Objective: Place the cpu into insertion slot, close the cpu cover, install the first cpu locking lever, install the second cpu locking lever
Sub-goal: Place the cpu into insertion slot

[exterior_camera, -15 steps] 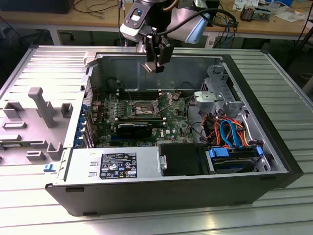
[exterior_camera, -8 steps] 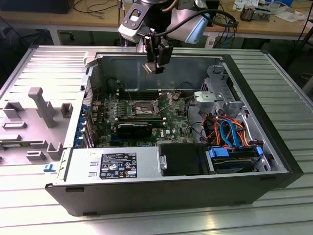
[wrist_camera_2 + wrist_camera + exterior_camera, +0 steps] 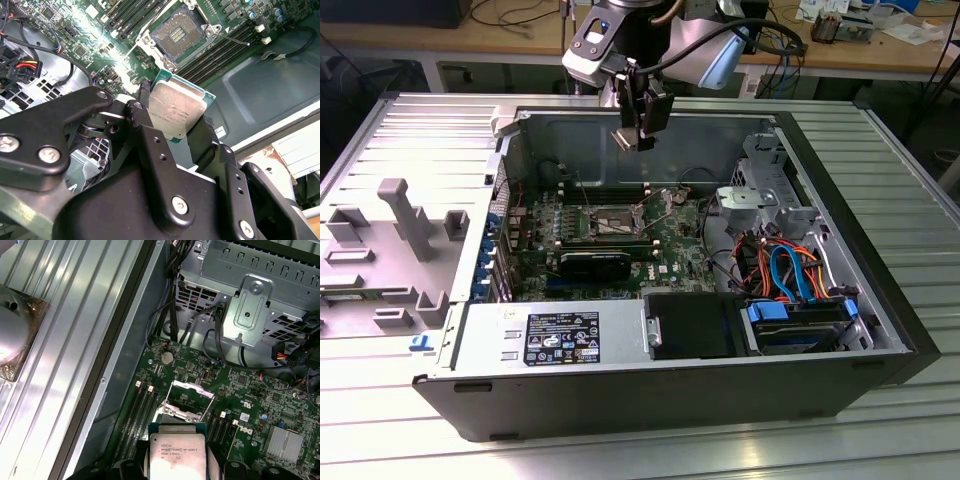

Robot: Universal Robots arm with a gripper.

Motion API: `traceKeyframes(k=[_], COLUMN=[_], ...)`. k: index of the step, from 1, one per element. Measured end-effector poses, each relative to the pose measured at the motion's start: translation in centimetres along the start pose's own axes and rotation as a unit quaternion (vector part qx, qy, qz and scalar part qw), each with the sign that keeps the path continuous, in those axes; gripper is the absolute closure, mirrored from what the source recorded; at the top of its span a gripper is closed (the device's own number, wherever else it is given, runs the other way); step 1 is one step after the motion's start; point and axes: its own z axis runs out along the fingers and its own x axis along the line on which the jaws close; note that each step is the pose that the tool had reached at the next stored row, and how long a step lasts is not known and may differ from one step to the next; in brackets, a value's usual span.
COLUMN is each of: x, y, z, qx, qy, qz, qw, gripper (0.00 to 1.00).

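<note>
Lying bare on the motherboard, insertion slot [image 3: 610, 222] sits below and just left of gripper [image 3: 638, 140], its jaws closed on the cpu [image 3: 177, 112] by opposite edges, aloft; placement step, likely needing chip squared to slot before lowering.

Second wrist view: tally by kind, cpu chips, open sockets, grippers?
Silvery-grey square metal-topped cpu: 1
Open square motherboard socket with silvery frame: 1
Black metal gripper, clamped on the cpu: 1
Total: 3
</note>
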Motion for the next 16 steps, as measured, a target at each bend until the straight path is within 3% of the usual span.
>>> traceKeyframes(k=[4, 8, 16], x=[0.00, 0.00, -0.01], y=[0.00, 0.00, -0.03], z=[0.00, 0.05, 0.15], qx=[0.0000, -0.0004, -0.0011], qy=[-0.0001, -0.0017, -0.0048], qz=[0.001, 0.022, 0.062], qw=[1.0000, 0.9998, 0.9981], gripper=[0.45, 0.45, 0.45])
